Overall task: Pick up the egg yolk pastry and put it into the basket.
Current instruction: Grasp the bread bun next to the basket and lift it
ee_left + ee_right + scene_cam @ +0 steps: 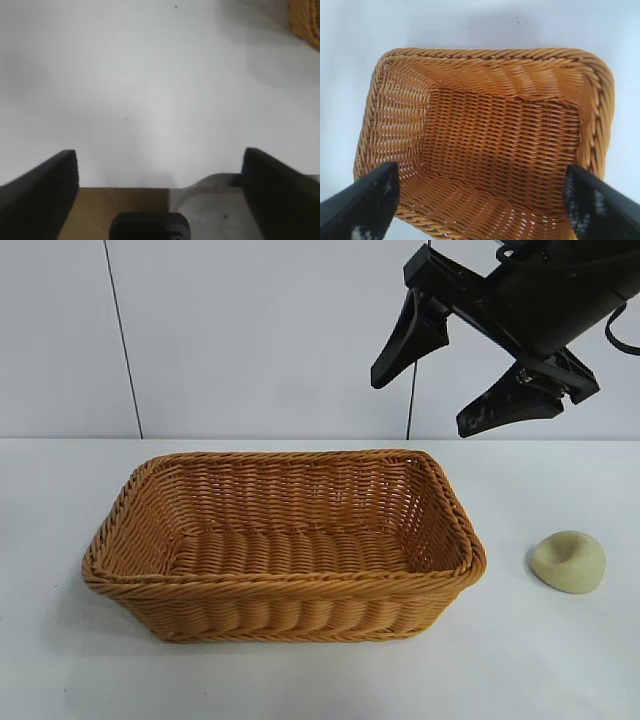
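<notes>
White table [320,680] runs back to a pale wall. On it, well to the right, the egg yolk pastry [568,561] sits alone, a cream dome with a shallow dent, just beside the basket [283,585] and not touching it. That woven wicker basket holds nothing. Above the basket's far right corner hangs the right hand [450,375], spread wide and gripping nothing. The left hand [160,170], wide too, hovers over bare table near a basket corner.
</notes>
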Robot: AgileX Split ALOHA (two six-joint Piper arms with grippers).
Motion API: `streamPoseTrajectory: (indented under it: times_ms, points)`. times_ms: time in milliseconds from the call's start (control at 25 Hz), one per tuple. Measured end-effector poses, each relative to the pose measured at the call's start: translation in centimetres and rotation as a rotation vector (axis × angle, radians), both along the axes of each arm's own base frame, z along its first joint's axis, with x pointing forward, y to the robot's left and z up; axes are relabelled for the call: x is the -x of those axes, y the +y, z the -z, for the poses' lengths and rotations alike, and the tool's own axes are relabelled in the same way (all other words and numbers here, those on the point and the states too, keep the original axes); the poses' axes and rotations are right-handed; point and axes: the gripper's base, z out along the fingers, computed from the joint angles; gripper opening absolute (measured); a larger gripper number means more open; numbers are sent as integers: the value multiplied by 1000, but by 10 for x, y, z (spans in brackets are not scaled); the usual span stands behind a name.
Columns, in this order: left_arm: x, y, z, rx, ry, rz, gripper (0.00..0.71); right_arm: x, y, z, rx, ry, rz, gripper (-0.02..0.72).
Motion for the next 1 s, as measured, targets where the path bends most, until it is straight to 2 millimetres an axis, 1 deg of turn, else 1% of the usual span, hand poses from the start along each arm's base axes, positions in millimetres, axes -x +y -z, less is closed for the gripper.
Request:
streamPoseTrajectory:
  times_ms: [80,160,280,520,800,1000]
  points:
    - [21,1,9,2,-58,0,639,0,0,0,0,0,0,637]
    - [37,1,19,3,-124,1,639,0,0,0,0,0,0,637]
    - [58,1,27,15,-242,3,639,0,0,0,0,0,0,637]
    - [89,2,21,20,-492,7,639,0,0,0,0,1,-1,637]
    - [120,3,19,24,-692,8,639,2,1,0,1,21,-22,637]
    - [122,3,19,24,-708,8,639,-3,-4,-15,98,17,-45,637]
